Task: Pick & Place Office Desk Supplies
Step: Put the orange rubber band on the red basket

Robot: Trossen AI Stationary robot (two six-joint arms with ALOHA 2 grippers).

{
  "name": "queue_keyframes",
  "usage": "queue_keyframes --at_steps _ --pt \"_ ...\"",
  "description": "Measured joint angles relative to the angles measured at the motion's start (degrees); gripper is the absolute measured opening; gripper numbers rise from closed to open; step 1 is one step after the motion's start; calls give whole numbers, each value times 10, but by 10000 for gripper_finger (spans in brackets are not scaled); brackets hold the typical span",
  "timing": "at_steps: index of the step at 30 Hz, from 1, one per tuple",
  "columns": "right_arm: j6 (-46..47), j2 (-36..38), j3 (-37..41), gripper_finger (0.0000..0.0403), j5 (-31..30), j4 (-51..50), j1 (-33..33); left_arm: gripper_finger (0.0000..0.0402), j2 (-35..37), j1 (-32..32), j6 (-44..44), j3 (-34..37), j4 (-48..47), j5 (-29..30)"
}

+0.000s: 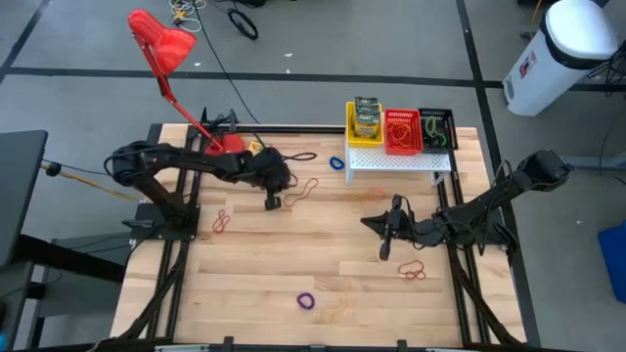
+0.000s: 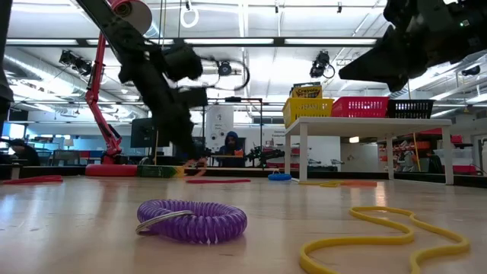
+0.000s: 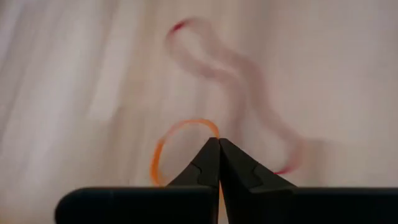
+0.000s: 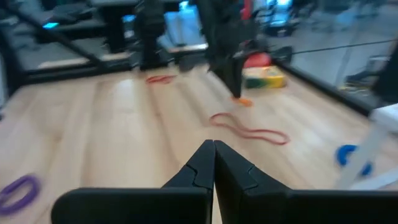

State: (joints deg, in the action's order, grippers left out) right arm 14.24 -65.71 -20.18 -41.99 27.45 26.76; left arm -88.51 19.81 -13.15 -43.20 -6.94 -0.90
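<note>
The orange rubber band [image 3: 163, 149] hung pinched in the left gripper [image 3: 218, 144], whose fingers I saw pressed together on it just above the wooden table [image 1: 293, 264], beside a red band loop [image 1: 301, 192] lying flat. At the back right, the yellow basket [image 1: 365, 124] holding a crayon box [image 1: 367, 115], the red basket [image 1: 402, 132] and the black basket [image 1: 436, 129] sat in a row on a small white shelf [image 1: 399, 162]. My right gripper [image 4: 213, 147] hovered with fingers closed and empty over the table's right-centre, a purple coil band [image 1: 306, 301] near the front edge.
</note>
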Motion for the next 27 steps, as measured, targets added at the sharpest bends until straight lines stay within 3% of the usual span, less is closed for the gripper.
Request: queue_keyframes --at_steps 5,8,14,20,27 --pt "-3 -20 0 9 31 2 0 4 27 -57 0 0 50 -96" --pt "-25 -57 0 19 32 41 -5 4 28 -92 21 0 86 -124" --pt "-76 -153 -25 70 49 120 -38 5 26 -150 49 0 149 -129" --pt "-119 -252 -93 122 64 135 -73 5 26 -189 64 0 199 -129" --pt "-164 -351 -174 151 72 174 -94 5 26 -213 79 0 221 -124"
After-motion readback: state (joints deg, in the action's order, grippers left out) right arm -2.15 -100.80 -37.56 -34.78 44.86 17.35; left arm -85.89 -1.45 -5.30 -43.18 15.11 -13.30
